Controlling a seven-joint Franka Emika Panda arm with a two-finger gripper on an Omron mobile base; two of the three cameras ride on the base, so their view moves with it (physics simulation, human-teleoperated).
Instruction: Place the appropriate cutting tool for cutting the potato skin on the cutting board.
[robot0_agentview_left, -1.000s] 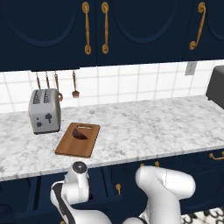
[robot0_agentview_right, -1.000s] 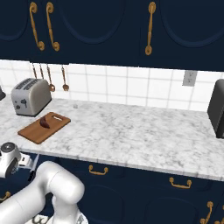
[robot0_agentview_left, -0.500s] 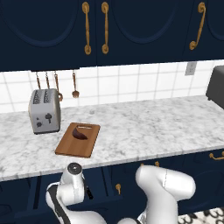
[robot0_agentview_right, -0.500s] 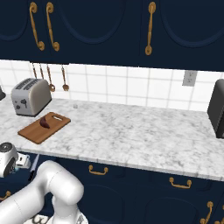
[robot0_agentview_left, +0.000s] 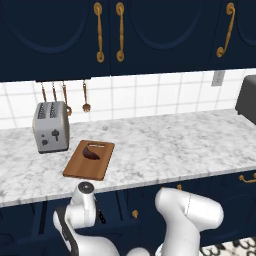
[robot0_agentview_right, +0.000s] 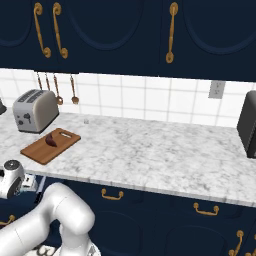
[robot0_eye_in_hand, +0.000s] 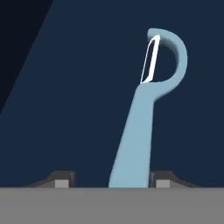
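The light-blue peeler (robot0_eye_in_hand: 146, 109), the cutting tool, lies on a dark blue surface. Its loop head points away from the hand. Its handle runs down between the fingertips of my gripper (robot0_eye_in_hand: 113, 180), close to the right fingertip (robot0_eye_in_hand: 162, 179). A gap shows between it and the left fingertip (robot0_eye_in_hand: 63, 179), so the jaws stand open around the handle. My hand hangs below the counter's front edge (robot0_agentview_left: 84, 200) (robot0_agentview_right: 12, 179). On the counter the brown cutting board (robot0_agentview_left: 80, 169) (robot0_agentview_right: 40, 151) carries the dark reddish potato (robot0_agentview_left: 92, 152) (robot0_agentview_right: 52, 139) near its slot end.
A silver toaster (robot0_agentview_left: 50, 126) (robot0_agentview_right: 34, 110) stands left of the board. Utensils (robot0_agentview_left: 64, 98) hang on the tiled wall behind it. A dark appliance (robot0_agentview_left: 248, 100) (robot0_agentview_right: 248, 123) sits at the counter's right end. Navy cabinet fronts with brass handles run below the counter.
The hand below the counter edge has barely shifted. Board, potato and toaster lie as before.
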